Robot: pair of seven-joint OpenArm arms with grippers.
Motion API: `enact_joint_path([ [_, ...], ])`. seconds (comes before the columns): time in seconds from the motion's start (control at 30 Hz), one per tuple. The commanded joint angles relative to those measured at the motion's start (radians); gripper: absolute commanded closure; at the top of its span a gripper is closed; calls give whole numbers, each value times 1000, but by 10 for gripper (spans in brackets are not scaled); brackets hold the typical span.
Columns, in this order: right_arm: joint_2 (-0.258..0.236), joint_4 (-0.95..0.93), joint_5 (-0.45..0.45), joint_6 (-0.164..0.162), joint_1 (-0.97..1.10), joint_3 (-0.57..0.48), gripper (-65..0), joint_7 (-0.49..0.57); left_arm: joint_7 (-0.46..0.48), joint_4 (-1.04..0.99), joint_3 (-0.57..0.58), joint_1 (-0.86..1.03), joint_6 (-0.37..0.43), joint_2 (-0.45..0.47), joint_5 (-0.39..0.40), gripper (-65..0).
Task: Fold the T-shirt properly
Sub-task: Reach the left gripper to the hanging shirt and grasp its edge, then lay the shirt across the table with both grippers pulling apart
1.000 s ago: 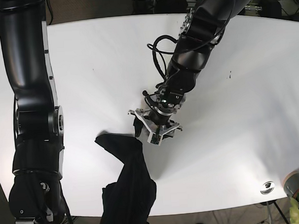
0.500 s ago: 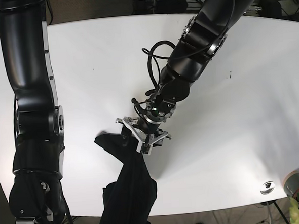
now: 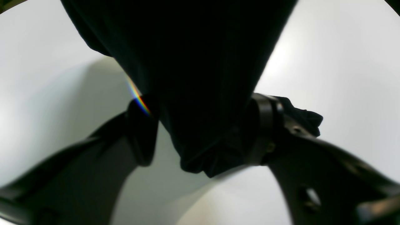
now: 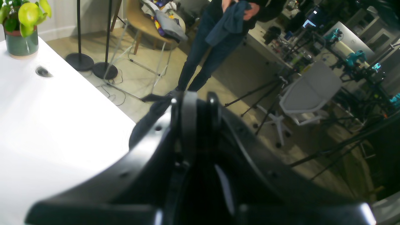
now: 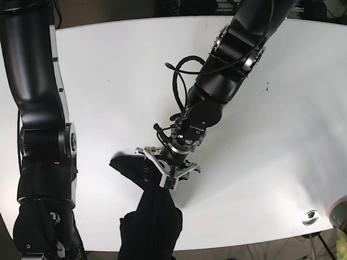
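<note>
t-shirt point(image 5: 148, 217): we judge it soft, limp; best gripped at an edge.
left fingers point(image 3: 142, 131): spread, straddling bunched cloth.
right fingers point(image 4: 187, 115): nearly closed, gripping cloth.
tabletop point(image 5: 291, 134): white.

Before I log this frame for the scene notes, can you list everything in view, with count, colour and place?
T-shirt: one, black, bunched at the table's near edge, part hanging off it.
Table: one, white, fills the base view.
Potted plant: one, green leaves in a dark green pot, at a table corner.
Cable port: one, silvery, in the table near the pot.
Person: one, in dark jeans, holding blue cloth, seen beyond the table in the right wrist view.
Office chair: one, white, on the floor.
Left gripper: one, jaws open around the T-shirt's edge.
Right gripper: one, black, jaws nearly closed on the T-shirt, off the table edge.
</note>
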State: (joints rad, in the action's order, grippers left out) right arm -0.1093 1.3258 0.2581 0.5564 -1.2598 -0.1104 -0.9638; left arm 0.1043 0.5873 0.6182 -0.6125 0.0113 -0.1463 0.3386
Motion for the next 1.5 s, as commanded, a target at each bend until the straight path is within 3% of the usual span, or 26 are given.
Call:
enact_joint_path([
  [0.0, 12, 16, 8, -5, -46, 4, -21, 39, 28, 16, -1, -36, -1, -11, 0, -204],
  [0.07, 16, 16, 10, -5, -46, 4, -21, 39, 28, 16, -1, -36, -1, -11, 0, -118],
  [0.37, 9, 16, 2, -6, -46, 8, -21, 42, 28, 18, -27, -36, -1, -11, 1, 0],
  [0.6, -25, 10, -1, -9, -46, 50, -21, 47, 8, 150, -129, -31, -1, 49, 0, 0],
  [0.87, -57, 8, -161, -6, -46, 53, -21, 128, -211, 494, -197, -19, -4, 241, 4, 0],
  [1.13, -83, 8, -188, -8, -46, 85, -21, 142, -397, 764, -330, -31, -12, 422, 4, 0],
  [1.47, -103, -12, -179, -9, -46, 116, -21, 134, -507, 822, -493, -102, -208, 564, 0, 0],
])
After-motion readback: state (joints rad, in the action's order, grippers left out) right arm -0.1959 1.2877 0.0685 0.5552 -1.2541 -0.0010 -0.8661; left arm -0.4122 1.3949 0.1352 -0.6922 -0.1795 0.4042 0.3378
